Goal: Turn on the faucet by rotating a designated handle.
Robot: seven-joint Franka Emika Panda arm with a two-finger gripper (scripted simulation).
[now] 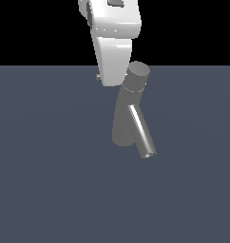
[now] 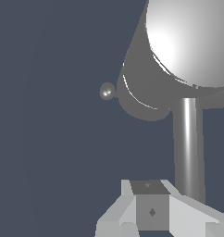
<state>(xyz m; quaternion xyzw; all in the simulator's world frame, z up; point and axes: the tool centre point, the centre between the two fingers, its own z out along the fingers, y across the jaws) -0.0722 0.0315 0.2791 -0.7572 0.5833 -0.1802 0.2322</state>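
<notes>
The faucet [image 1: 129, 111] is a grey column leaning toward the exterior view's right, with a round cap [image 1: 137, 75] and a shiny slanted spout [image 1: 141, 135]. Of the handle, only a small grey tip [image 1: 98, 75] shows, at the exterior view's left of my white gripper [image 1: 110, 81]; the rest is hidden behind the gripper. My gripper hangs right beside the cap, on its left in the exterior view. In the wrist view the cap [image 2: 188, 41], the spout [image 2: 188, 143] and a small round handle end [image 2: 107, 91] show. The gripper [image 2: 151, 210] shows no gap between its fingers and holds nothing.
The faucet stands on a plain dark blue-grey floor [image 1: 50, 180]. The background above the floor's far edge is black. No other objects show.
</notes>
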